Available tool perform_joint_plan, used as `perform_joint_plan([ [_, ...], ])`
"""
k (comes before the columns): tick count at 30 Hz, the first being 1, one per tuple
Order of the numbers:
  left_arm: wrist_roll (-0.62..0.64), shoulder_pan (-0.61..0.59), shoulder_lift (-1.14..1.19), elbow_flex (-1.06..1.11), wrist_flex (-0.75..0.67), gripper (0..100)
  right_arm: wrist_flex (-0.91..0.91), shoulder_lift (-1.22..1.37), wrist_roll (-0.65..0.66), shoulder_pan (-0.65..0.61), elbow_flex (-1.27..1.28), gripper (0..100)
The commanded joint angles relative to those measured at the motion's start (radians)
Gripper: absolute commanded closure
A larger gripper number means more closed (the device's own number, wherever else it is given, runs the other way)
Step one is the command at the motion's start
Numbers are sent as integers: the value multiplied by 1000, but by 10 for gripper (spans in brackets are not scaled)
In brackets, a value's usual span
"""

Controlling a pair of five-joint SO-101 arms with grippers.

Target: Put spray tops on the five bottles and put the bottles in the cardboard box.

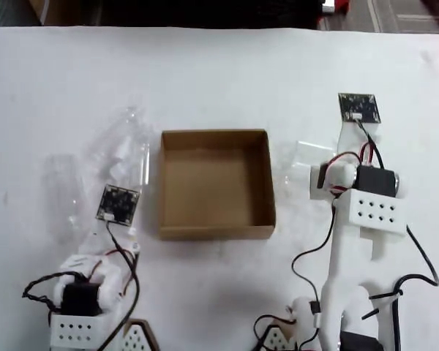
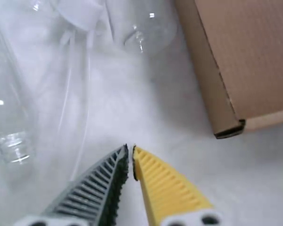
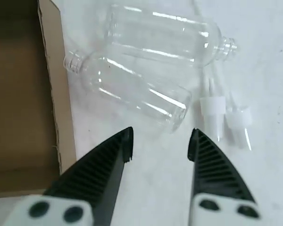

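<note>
Cardboard box [image 1: 214, 232] sits open-topped in the middle of the white table [image 1: 219, 66] on the overhead camera, its bare brown floor showing. Left of it I make out a cluster of clear bottles [image 1: 128, 146] lying on their sides, with my left arm [image 1: 80, 300] at the near left edge. My right arm [image 1: 358, 219] stretches up the right side, and faint clear plastic lies between it and the box.

On the left wrist camera, the left gripper [image 2: 130, 157] has its grey and yellow fingers pressed together tip to tip over bare table, near the box's corner. A capless bottle [image 2: 9, 127] lies on the side away from the box, its threaded neck bare. A second bottle [image 2: 148, 26] and a white spray top [image 2: 80, 14] lie farther on.

On the right wrist camera, the right gripper [image 3: 160, 139] has its black fingers spread wide. Just ahead of them two bare-necked bottles [image 3: 132, 89] lie side by side, necks pointing opposite ways, close to the box wall. Two loose spray tops [image 3: 211, 110] lie just beside the nearer bottle's base
</note>
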Motion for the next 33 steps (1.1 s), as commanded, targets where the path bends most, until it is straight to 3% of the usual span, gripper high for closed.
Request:
perform_joint_plan([
  [1, 5, -4, -7, 2, -18, 976, -125, -5, 9, 8, -38, 824],
  [9, 5, -4, -7, 2, -18, 976, 5, -24, -115, -5, -173, 826],
  [16, 5, -4, -7, 2, -18, 976, 87, -25, -115, -10, -318, 826],
  [29, 5, -4, -7, 2, -18, 976, 88, -15, -129, -4, -321, 826],
  [33, 6, -4, -7, 2, -20, 976, 90, -25, -279, -2, -324, 826],
])
